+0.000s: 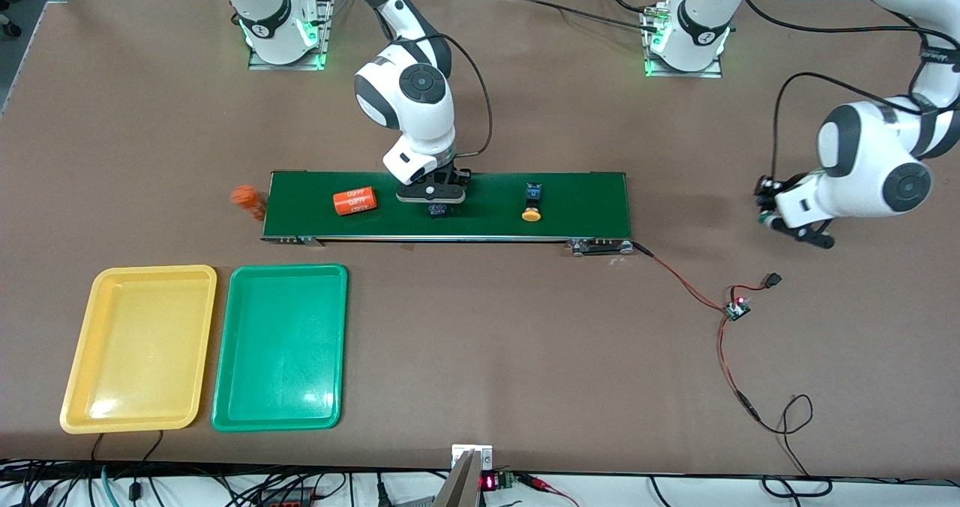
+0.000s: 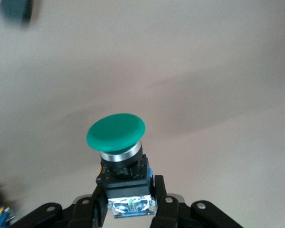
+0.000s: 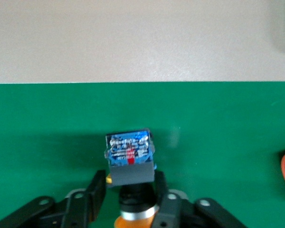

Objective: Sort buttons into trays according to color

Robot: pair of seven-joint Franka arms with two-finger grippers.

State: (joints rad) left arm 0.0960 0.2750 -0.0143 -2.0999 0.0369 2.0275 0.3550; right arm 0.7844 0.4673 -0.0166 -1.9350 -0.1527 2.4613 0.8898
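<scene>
Sorting has only just begun, because both trays have nothing in them. The yellow tray (image 1: 139,348) and the green tray (image 1: 280,346) lie side by side, nearer to the front camera than the conveyor belt (image 1: 592,203), toward the right arm's end of it.

The right gripper (image 1: 435,201) is down at the belt, near its middle. Its fingers (image 3: 163,194) are closing on a yellow-orange button (image 3: 130,159); in the right wrist view only a sliver of orange cap shows under the blue body, so the color is likely but not sure.

The left gripper (image 1: 766,199) is off the belt's end on the left arm's side, over bare table, gripping a green button (image 2: 116,131) by its body.

A second yellow-orange button (image 1: 532,203) still lies on the belt. An orange 4680 cylinder (image 1: 354,200) lies there too, and another orange cylinder (image 1: 247,198) sits just off the belt's end. A fourth button is not in sight.

All the buttons still need to reach their trays.
</scene>
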